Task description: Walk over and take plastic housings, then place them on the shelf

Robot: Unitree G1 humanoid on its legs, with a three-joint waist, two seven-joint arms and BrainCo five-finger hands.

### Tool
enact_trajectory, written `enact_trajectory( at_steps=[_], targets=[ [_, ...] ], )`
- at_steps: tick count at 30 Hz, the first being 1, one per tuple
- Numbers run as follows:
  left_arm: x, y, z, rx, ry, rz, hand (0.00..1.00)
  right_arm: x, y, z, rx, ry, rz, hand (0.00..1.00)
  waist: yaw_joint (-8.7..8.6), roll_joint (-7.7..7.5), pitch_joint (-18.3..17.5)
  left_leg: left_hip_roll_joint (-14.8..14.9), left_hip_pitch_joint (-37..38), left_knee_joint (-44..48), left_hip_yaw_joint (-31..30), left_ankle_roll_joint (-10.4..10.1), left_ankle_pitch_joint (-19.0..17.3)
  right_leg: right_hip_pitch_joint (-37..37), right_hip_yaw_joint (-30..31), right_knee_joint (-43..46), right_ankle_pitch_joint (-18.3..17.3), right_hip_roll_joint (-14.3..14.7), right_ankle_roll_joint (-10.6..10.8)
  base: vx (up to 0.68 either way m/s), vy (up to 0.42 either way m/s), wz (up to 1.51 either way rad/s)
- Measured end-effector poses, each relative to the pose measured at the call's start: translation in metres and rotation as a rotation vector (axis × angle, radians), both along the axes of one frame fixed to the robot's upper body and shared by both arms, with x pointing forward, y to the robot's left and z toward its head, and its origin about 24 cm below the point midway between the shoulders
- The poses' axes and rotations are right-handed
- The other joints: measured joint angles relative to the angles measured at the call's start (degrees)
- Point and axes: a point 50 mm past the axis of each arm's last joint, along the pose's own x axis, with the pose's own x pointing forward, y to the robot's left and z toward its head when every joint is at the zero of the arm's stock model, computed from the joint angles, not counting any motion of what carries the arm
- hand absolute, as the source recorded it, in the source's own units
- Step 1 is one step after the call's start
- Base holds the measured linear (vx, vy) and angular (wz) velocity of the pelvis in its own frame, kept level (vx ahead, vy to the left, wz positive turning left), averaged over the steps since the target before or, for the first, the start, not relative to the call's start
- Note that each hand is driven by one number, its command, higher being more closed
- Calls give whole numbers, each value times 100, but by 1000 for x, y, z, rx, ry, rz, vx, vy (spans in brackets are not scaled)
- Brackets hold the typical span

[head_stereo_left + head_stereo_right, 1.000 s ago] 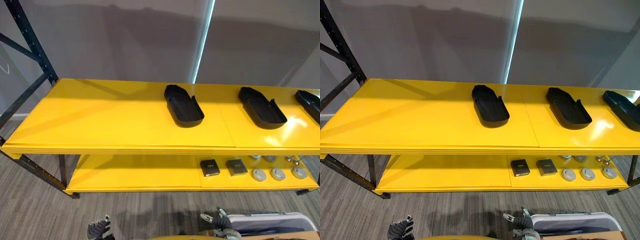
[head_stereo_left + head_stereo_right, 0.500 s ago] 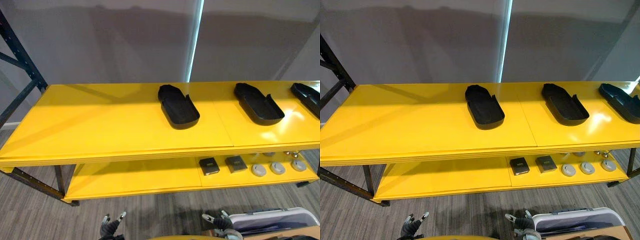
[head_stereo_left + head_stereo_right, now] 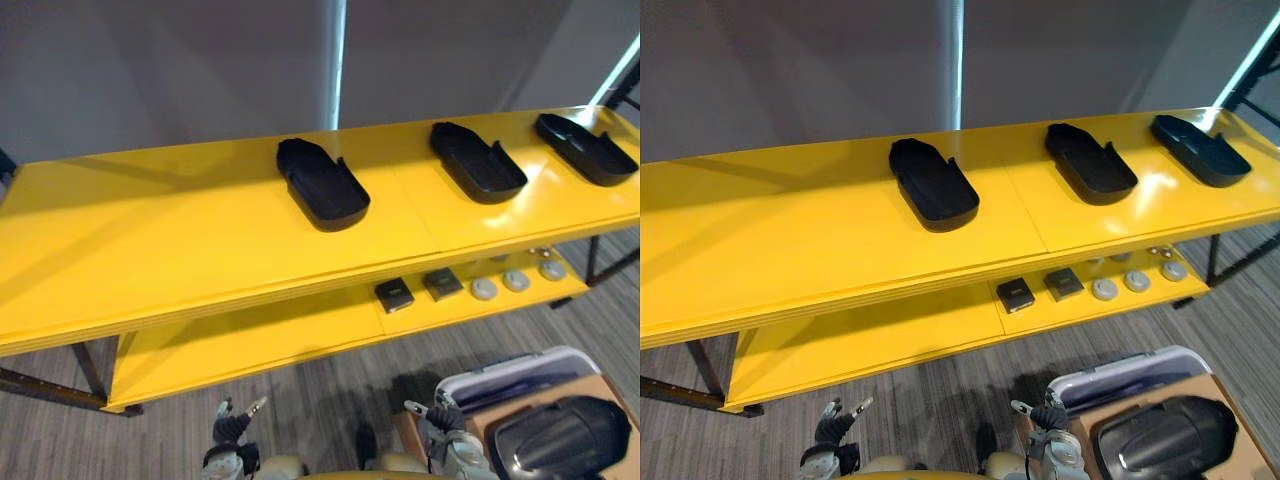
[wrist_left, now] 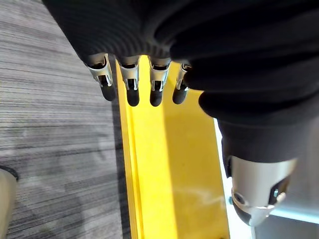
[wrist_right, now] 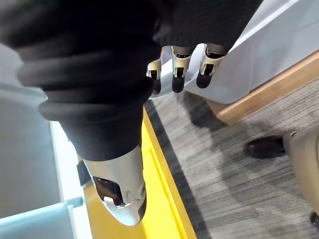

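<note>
Three black plastic housings lie open side up on the yellow top shelf (image 3: 180, 250): one in the middle (image 3: 322, 183), one further right (image 3: 477, 161) and one at the far right (image 3: 585, 148). Another black housing (image 3: 560, 440) rests on a cardboard box (image 3: 625, 385) at the lower right, beside my right hand. My left hand (image 3: 232, 430) and right hand (image 3: 440, 425) hang low over the carpet, well short of the shelf. Both are open and empty, with the left fingers (image 4: 132, 84) and right fingers (image 5: 179, 69) relaxed and straight.
A pale grey plastic bin (image 3: 505, 372) stands next to the box. The lower yellow shelf (image 3: 250, 345) carries two small black boxes (image 3: 395, 293) and several grey round discs (image 3: 516, 281). A grey wall runs behind the rack, and grey carpet (image 3: 320, 400) lies before it.
The whole picture has swung to the right, so the camera has moved. The box with the black housing has come into view at the lower right. Both hands stay low and empty.
</note>
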Motion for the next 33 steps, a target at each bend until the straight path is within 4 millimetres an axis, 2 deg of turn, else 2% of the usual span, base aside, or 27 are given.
enact_trajectory(
  at_steps=[1, 3, 4, 5, 6, 7, 9, 11, 12, 14, 16, 21, 24, 26, 27, 28, 29, 30, 31, 32, 33],
  targets=[
    [5, -5, 1, -12, -12, -2, 0, 3, 0, 1, -7, -7, 8, 0, 27, 54, 60, 59, -67, -88, 446, 260, 63, -186, -513, 172, -66, -173, -91, -338, 122, -143],
    [8, -6, 2, -13, -19, -5, 0, 4, 1, 2, -10, -8, 16, 0, 42, -13, 62, 90, -15, -247, 807, 394, 148, -461, -1135, 1033, -256, -415, -63, -273, 124, -112],
    [8, -7, 2, -13, -18, -12, 0, 2, 1, 1, -9, -1, 12, 0, 40, 67, 109, 95, 60, -369, 990, 409, 202, -488, -1409, 1883, -639, -527, -133, -145, 80, -76],
    [9, -8, 2, -13, -19, -27, 0, -1, 1, -1, -9, 7, 11, 0, 22, 22, 80, 94, 118, -434, 1071, 396, 235, -406, -1432, 2492, -993, -629, -116, -157, 72, -73],
    [11, -10, 3, -11, -24, -45, 0, -5, 1, -2, -8, 19, 8, 0, 17, 43, 74, 83, 125, -523, 1168, 356, 267, -223, -1459, 3036, -1411, -696, -37, -126, 40, -49],
    [11, -10, 3, -11, -23, -44, 0, -8, 2, -4, -5, 27, 8, 0, 18, 12, 33, 75, 155, -600, 1246, 358, 353, -50, -1537, 3250, -1655, -774, 8, -102, 18, -43],
    [11, -10, 3, -11, -23, -42, 0, -11, 3, -6, -1, 41, 7, 0, 56, -57, -17, 32, 146, -818, 1379, 279, 540, 509, -1781, 3093, -1910, -924, 80, -59, -22, -41],
    [10, -5, 2, 0, -14, -45, 0, -9, 5, -7, 2, 51, 15, 0, 156, -215, -155, -84, -31, -911, 1393, 192, 738, 991, -1894, 1879, -2068, -985, 235, -61, -104, -68],
    [9, -3, -1, 8, 9, -52, 0, -1, 1, -9, -12, 72, 32, 0, 230, -228, -177, -152, -206, -940, 1004, 170, 854, 1192, -1822, 926, -2012, -867, 116, -77, -194, -65],
    [5, -7, -5, 2, 43, -74, 0, 1, -7, -9, -30, 76, 26, 0, 146, -107, -166, -124, -163, -998, 791, 105, 1005, 1381, -1798, 594, -1776, -789, 55, -73, -150, -25],
    [-1, -8, -8, 0, 61, -79, 0, -3, -13, -10, -43, 88, 20, 0, 165, -43, -191, -80, 44, -1218, 664, 70, 1062, 1477, -1634, 424, -1637, -670, -25, -64, -107, -34],
    [-7, -8, -11, -1, 87, -84, 0, -11, -18, -14, -46, 123, 7, 0, 129, 6, -225, -51, 229, -1773, 783, -34, 1414, 1419, -1255, 88, -1279, -535, -103, -86, -55, -41],
    [-9, -7, -12, 1, 91, -83, 0, -18, -20, -17, -49, 143, -2, 0, 122, 19, -217, -68, 270, -1817, 887, -35, 1423, 1342, -1054, 103, -1240, -524, -96, -78, 31, -39],
    [-9, -5, -12, 7, 93, -84, 0, -16, -21, -16, -50, 137, -6, 0, 124, 27, -187, -33, 284, -1807, 1019, -54, 1387, 1169, -871, 317, -1278, -533, -45, -60, 31, -58],
    [-11, -1, -12, 16, 104, -82, 0, -10, -21, -14, -50, 123, -2, 0, 116, 53, -105, 31, 345, -1821, 1323, -98, 1294, 1022, -903, 439, -1359, -605, -84, -77, 38, -73],
    [-14, 1, -13, 17, 112, -79, 0, -8, -21, -13, -50, 117, 0, 0, 113, 78, -63, 47, 388, -1834, 1458, -102, 1282, 1025, -1195, 457, -1367, -714, -90, -103, 70, -100],
    [-18, 3, -14, 21, 125, -72, 0, -6, -20, -12, -51, 111, 5, 0, 105, 136, -25, 85, 440, -1879, 1654, -140, 1218, 1005, -1982, 524, -1317, -990, -152, -81, 63, -62],
    [-18, 3, -14, 18, 125, -70, 0, -6, -20, -12, -50, 111, 6, 0, 102, 147, -24, 93, 448, -1888, 1693, -147, 1210, 1003, -2171, 534, -1314, -1059, -157, -81, 89, -77],
    [-19, 6, -14, 28, 128, -69, 0, -5, -18, -12, -51, 110, 17, 0, 83, 180, -11, 137, 458, -1918, 1828, -179, 1188, 991, -2822, 546, -1260, -1289, -235, -49, 63, -65],
    [-19, 11, -14, 43, 132, -71, 0, -4, -15, -12, -47, 110, 26, 0, 37, 177, 3, 188, 455, -1912, 1921, -236, 1154, 986, -3240, 545, -1157, -1402, -314, -25, 41, -66],
    [-20, 12, -14, 44, 137, -71, 0, -4, -14, -12, -45, 111, 26, 0, 7, 165, 7, 190, 454, -1899, 1917, -286, 1125, 987, -3276, 524, -1074, -1410, -299, 5, -15, -45]
  ],
)
